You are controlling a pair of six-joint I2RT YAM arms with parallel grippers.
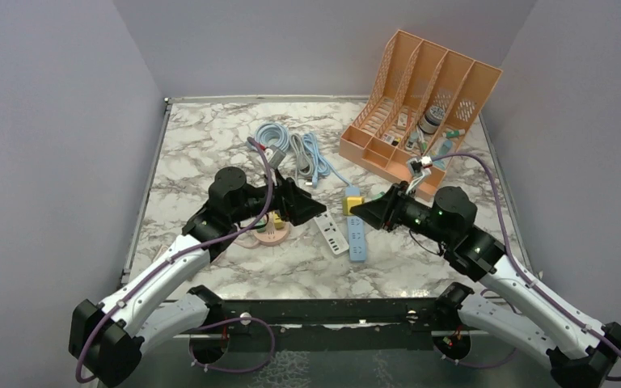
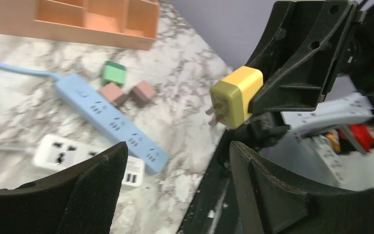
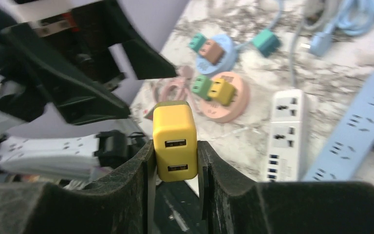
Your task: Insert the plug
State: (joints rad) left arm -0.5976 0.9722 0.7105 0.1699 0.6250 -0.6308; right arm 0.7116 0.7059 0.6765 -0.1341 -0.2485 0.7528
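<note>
Top external view: marble table (image 1: 210, 153) w/ a peach organizer (image 1: 453, 81) at the back right. Both arms reach to mid-table, tips nearly facing each other.

Left gripper (image 1: 311, 208) is released. In the left wrist view its fingers (image 2: 97, 185) stand wide apart w/ nothing between them.

Right gripper (image 3: 175, 151) is clenched on the yellow plug (image 3: 175, 141). Pads squeeze its two side faces, USB end faces that wrist cam. So the plug is off the table, up in the air betw. the two grippers, in the right one only.

Below them lie a blue power strip (image 1: 356, 234) and a white power strip (image 1: 333, 233), side by side, long axes running roughly near-to-far.

Key relation: seen from the left wrist, the plug's prongs (image 2: 214, 114) stick out away from the right gripper, toward the left arm, more sideways than down. Socket faces look up. My read: the plug needs tipping prongs-down before it can go in. The right arm has it and hangs just over the blue strip, so that one is prob. the nearer target. Which socket suits, can't tell from here.

Risk, as a guess: the grip is near the plug's back end, so a push could make it pivot.
</note>
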